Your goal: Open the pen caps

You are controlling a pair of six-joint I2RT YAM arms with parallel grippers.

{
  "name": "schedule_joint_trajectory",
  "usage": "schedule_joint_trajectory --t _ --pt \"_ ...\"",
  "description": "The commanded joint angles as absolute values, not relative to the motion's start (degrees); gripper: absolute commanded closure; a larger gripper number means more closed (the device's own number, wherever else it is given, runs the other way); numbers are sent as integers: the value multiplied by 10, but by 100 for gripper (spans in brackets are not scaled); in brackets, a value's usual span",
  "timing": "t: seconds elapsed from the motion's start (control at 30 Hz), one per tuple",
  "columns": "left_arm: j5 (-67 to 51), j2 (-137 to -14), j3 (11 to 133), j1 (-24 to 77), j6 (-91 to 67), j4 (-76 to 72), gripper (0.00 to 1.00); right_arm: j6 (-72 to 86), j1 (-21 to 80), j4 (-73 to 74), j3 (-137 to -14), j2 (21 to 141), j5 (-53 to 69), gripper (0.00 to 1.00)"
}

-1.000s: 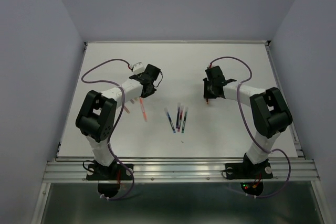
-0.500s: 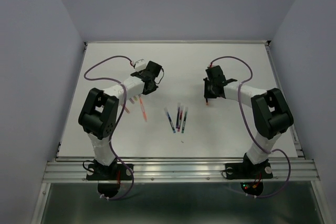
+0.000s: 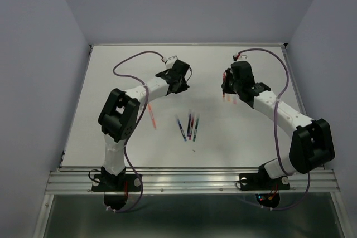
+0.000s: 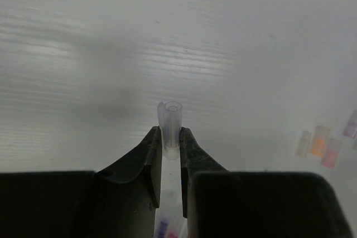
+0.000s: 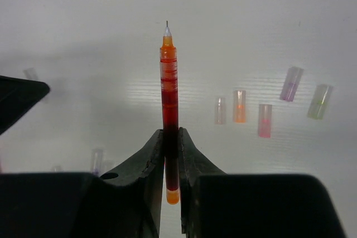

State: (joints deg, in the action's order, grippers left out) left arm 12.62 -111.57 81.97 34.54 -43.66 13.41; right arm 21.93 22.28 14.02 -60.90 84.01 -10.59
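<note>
There's the left gripper [image 4: 170,144], pinched tight on a pale cap [image 4: 169,116], its open mouth pointing away at 12 o'clock. The right gripper [image 5: 171,137] clamps the orange pen [image 5: 169,82] low on its barrel, bare nib up at 12, so this one looks uncapped, each side holding its half. At 3 o'clock of the pen, loose caps [image 5: 240,106] lie on the table [image 5: 83,37], likely the drop spot. More pens [image 3: 188,127] wait mid-table, toward 6 o'clock.
</note>
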Motion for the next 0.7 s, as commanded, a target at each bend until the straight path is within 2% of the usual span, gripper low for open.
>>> schedule_joint_trajectory --t 0.0,0.37,0.67 --pt "88 -1157 906 394 -420 112 100 236 217 126 -604 820 -137 94" --pt "43 -1269 1044 440 -439 124 100 244 211 124 -585 818 -145 93" --pt "17 -1303 1067 456 -441 138 85 245 200 124 -579 809 -154 91"
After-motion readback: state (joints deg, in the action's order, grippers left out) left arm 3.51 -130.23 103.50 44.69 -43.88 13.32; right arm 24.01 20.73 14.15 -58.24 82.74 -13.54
